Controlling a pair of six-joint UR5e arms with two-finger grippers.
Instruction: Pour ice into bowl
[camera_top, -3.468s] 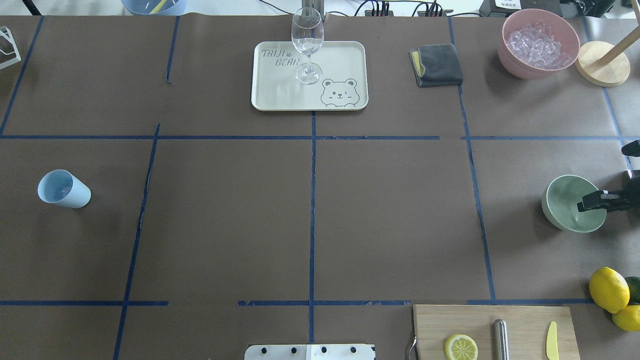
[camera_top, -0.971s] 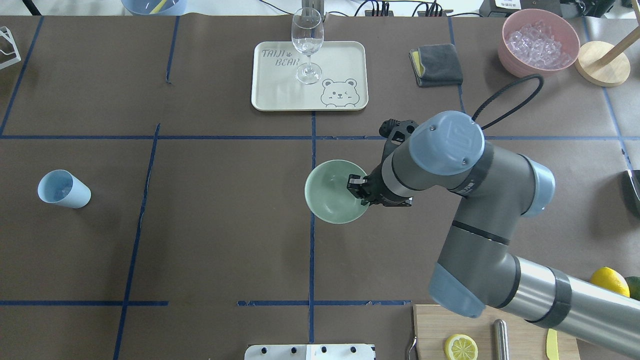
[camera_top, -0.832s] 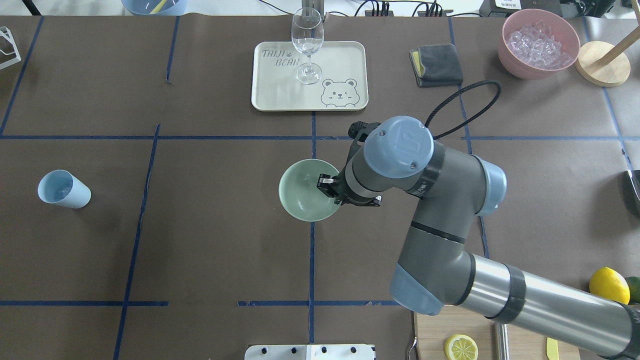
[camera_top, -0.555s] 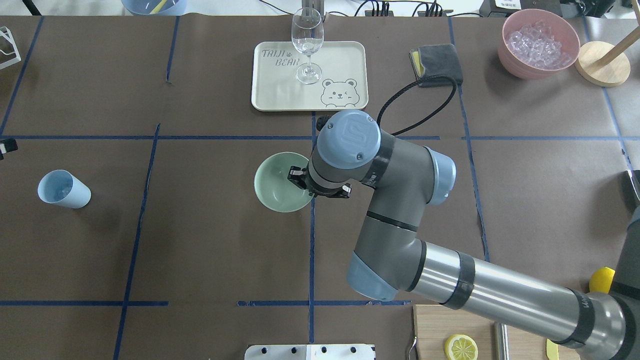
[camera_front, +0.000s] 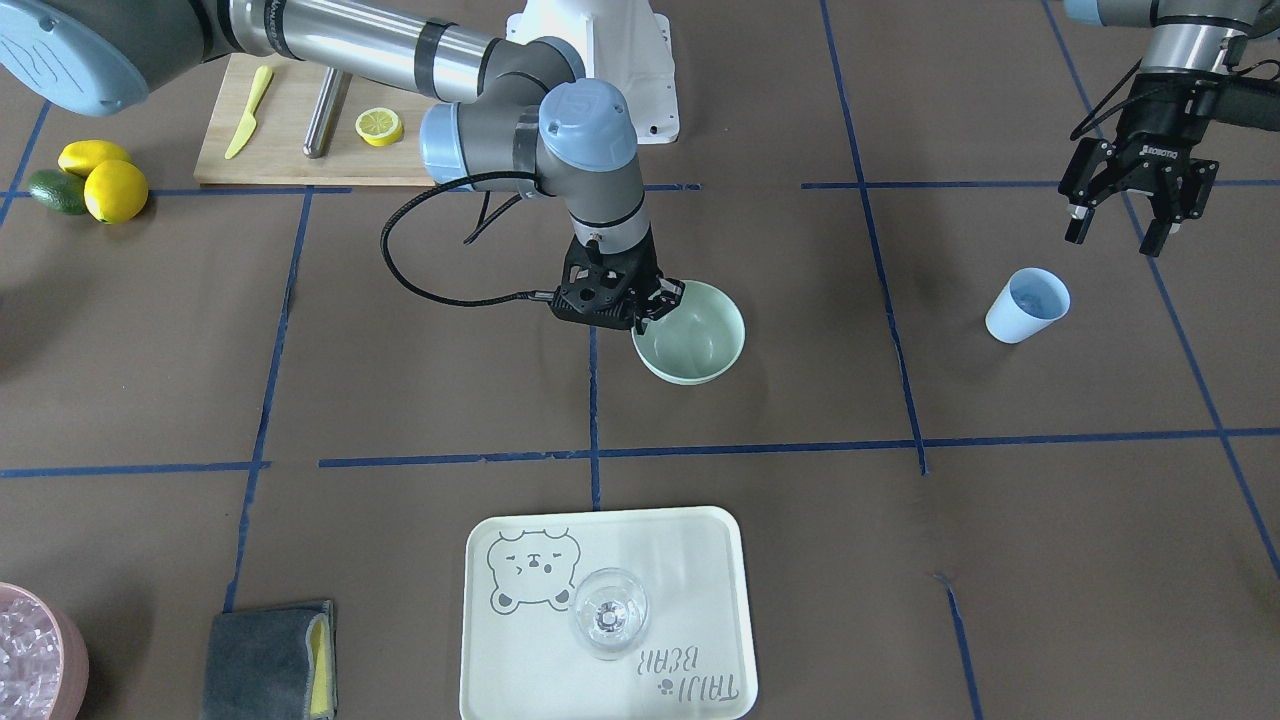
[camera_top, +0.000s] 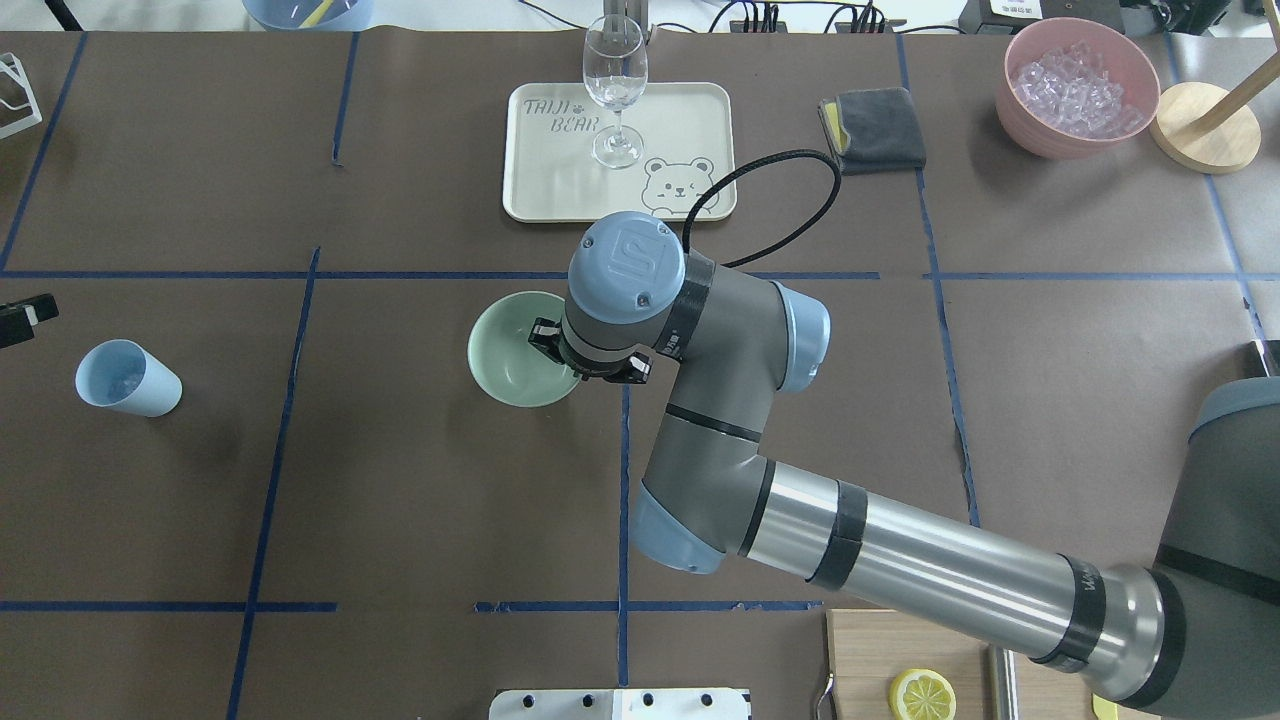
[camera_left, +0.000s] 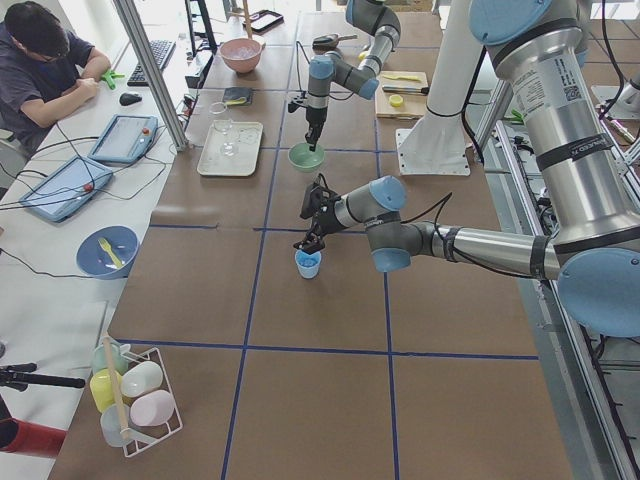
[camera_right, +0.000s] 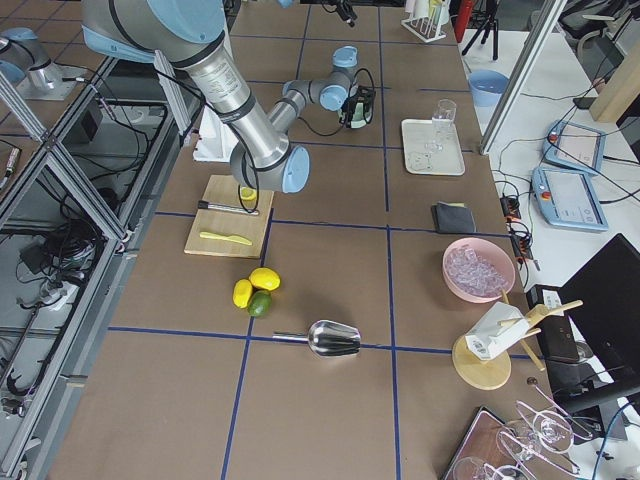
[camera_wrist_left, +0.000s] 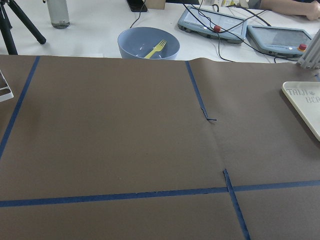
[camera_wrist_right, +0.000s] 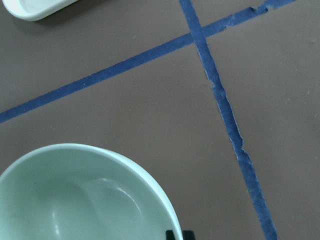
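Note:
The mint-green bowl is near the table's middle, just left of the centre tape line, and looks empty. My right gripper is shut on its rim on the right side. I cannot tell whether the bowl rests on the table or hangs just above it. The right wrist view shows the bowl from above. The light blue cup stands at the left, with faint glassy ice glints inside. My left gripper is open and empty, above and behind the cup.
A pink tub of ice cubes stands at the back right. A cream tray with a wine glass and a grey cloth are at the back. A cutting board with a lemon slice is at the front right.
My right arm has carried the bowl from the table's right edge leftwards across the centre line. My left gripper has come into view at the left, near the cup.

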